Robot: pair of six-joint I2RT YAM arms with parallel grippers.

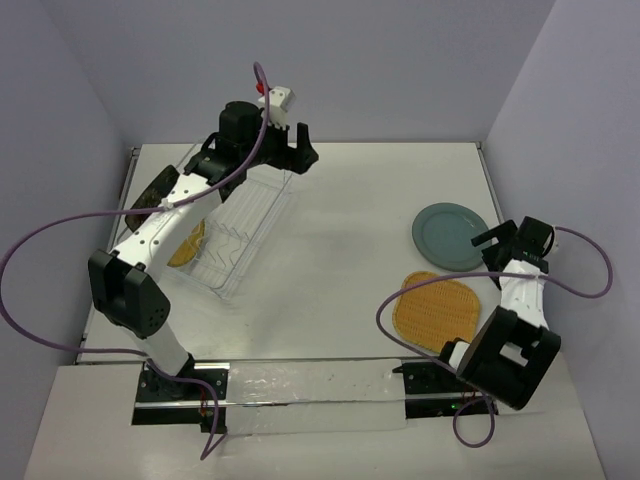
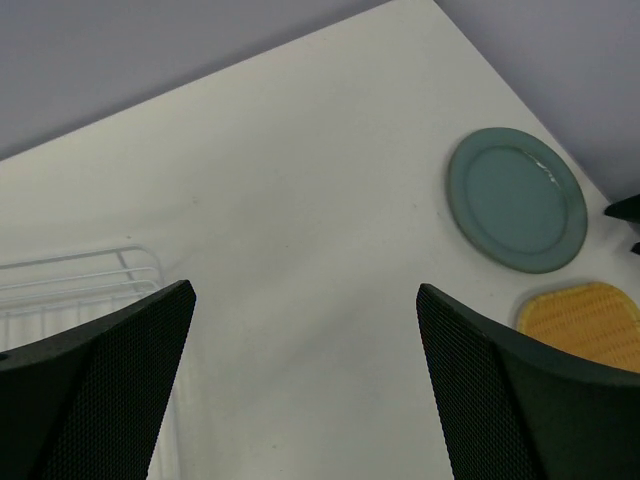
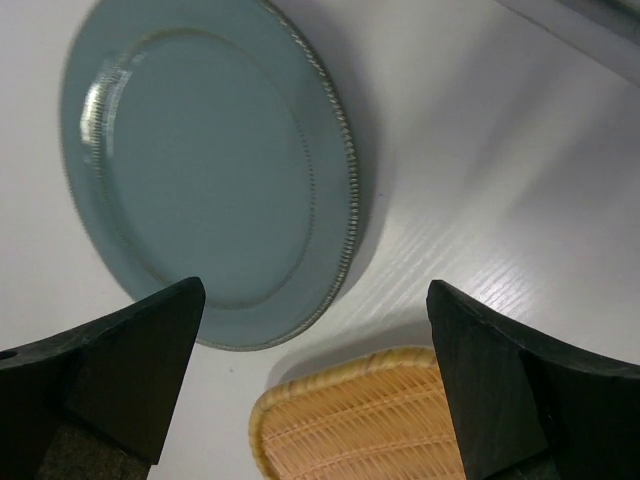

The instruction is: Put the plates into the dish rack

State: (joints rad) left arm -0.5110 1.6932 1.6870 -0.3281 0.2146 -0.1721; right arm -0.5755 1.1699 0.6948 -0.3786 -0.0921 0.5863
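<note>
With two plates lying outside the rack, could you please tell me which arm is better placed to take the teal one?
Probably the right: the right fingers, open, hover close to the teal plate, while the left fingers are far off by the dish rack.

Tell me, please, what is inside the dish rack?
In the dish rack, the right half shows bare ridged floor. At its left edge a yellow woven plate and a dark plate show, partly covered by the left arm; whether they sit inside is unclear.

L arm stretched fwd, R arm folded; L hand, R hand spread wide.
</note>
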